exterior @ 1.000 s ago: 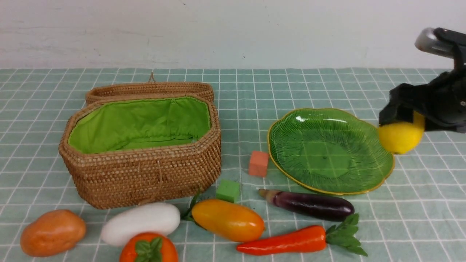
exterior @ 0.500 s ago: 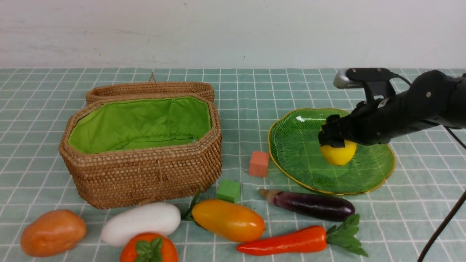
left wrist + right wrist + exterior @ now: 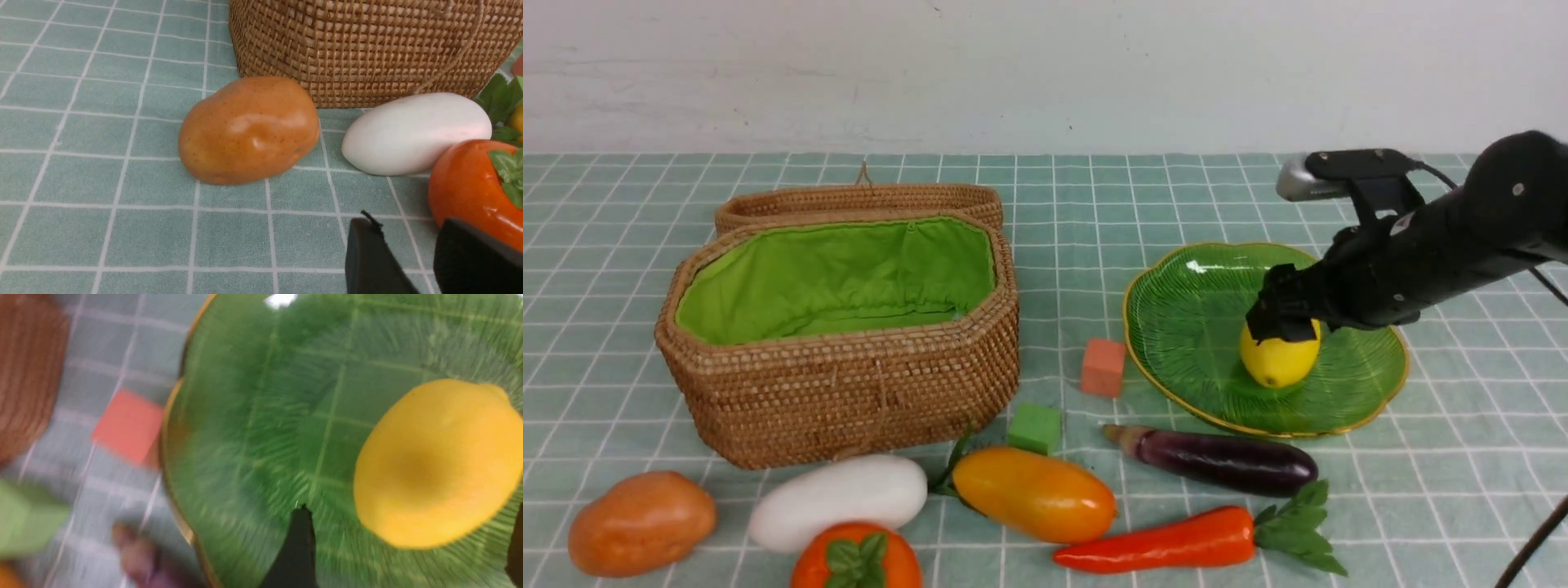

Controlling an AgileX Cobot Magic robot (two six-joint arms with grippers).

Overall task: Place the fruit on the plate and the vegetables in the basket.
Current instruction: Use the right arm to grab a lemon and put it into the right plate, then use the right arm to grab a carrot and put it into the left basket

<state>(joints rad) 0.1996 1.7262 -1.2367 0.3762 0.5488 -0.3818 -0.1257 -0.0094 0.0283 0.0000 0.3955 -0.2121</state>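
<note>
The yellow lemon (image 3: 1278, 363) (image 3: 437, 465) rests on the green plate (image 3: 1192, 327) (image 3: 253, 437). My right gripper (image 3: 1286, 314) (image 3: 410, 555) hovers just over it, open, its jaws wide of the lemon. The mango (image 3: 1033, 494), persimmon (image 3: 856, 559) (image 3: 470, 192), potato (image 3: 641, 523) (image 3: 249, 130), white radish (image 3: 837, 498) (image 3: 416, 132), eggplant (image 3: 1225, 461) and red pepper (image 3: 1160, 543) lie on the cloth in front of the open basket (image 3: 841, 384) (image 3: 367, 49). My left gripper (image 3: 406, 228) is low beside the persimmon, open and empty; the front view does not show it.
An orange cube (image 3: 1103, 367) (image 3: 128, 426) sits just left of the plate's rim and a green cube (image 3: 1035, 427) by the basket's front corner. The basket's lid lies back behind it. A wall closes the far side.
My right gripper brought the lemon leftward from beyond the plate's right rim to over the plate, lowered it and let go. The lemon now sits on the plate.
</note>
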